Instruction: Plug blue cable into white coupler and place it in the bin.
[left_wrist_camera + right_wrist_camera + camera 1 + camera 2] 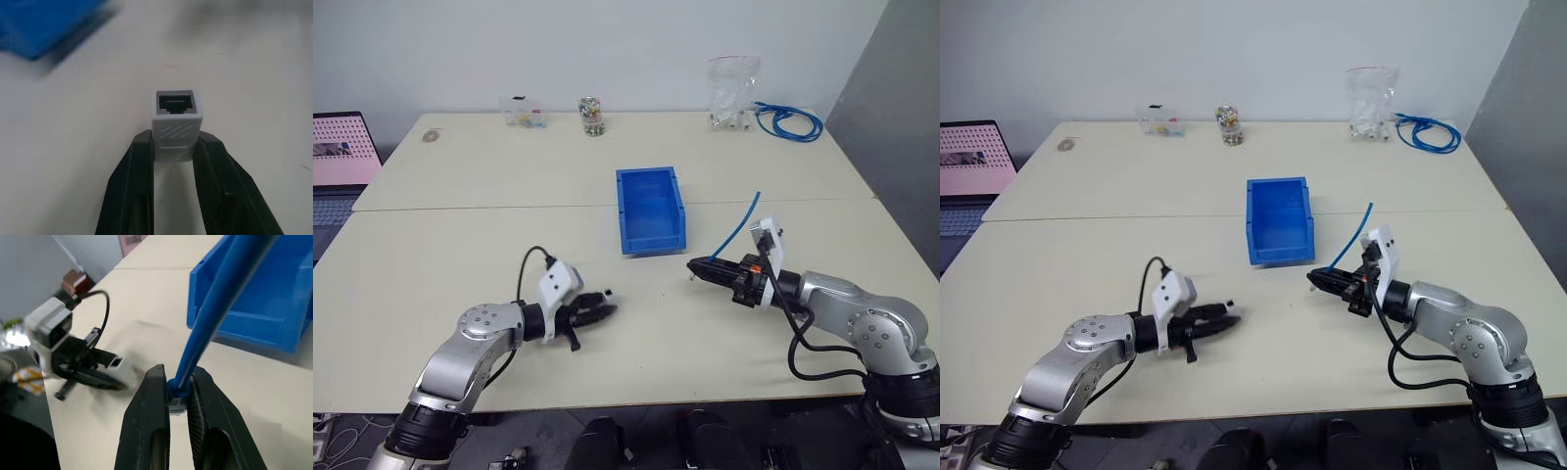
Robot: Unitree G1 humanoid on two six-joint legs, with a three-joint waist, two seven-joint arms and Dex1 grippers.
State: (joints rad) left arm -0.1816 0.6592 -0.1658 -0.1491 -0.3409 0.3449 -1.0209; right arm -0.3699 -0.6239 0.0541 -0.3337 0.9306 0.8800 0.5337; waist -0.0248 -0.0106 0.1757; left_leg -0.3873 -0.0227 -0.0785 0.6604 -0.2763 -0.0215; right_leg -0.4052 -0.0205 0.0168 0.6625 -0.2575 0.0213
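Note:
The white coupler (176, 122) is pinched by its rear half in my left gripper (604, 303), its dark socket face pointing away from the fingers. That hand hovers low over the near table, left of centre. My right gripper (696, 266) is shut on the blue cable (740, 225) just behind its clear plug (178, 402), and the rest of the cable rises up and back. The two grippers face each other a hand's width apart; the right wrist view shows the coupler (116, 362). Behind the gap between the grippers stands the blue bin (651, 208), with nothing in it.
Along the far edge are a coil of blue cable (790, 121), a clear bag of white parts (732, 93), a small jar (592, 116) and a clear box (523, 113). A laptop (337, 157) stands at the far left.

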